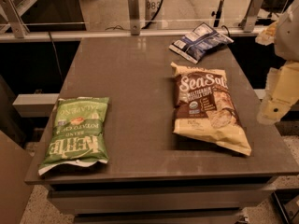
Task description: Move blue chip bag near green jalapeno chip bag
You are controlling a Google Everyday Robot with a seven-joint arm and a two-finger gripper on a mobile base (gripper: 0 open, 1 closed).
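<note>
The blue chip bag [200, 42] is a small crinkled navy bag with white label patches, lying at the far right of the grey table [135, 92]. The green jalapeno chip bag [77, 129] lies flat at the table's front left corner, with its "Kettle" lettering upside down to the camera. My gripper [275, 101] hangs at the right edge of the view, off the table's right side, level with the brown bag. It is well away from both task bags and holds nothing that shows.
A large brown and cream "Sea Salt" bag [208, 107] lies on the right half of the table, between the blue bag and the front edge. A glass rail with metal posts [134, 13] runs behind the table.
</note>
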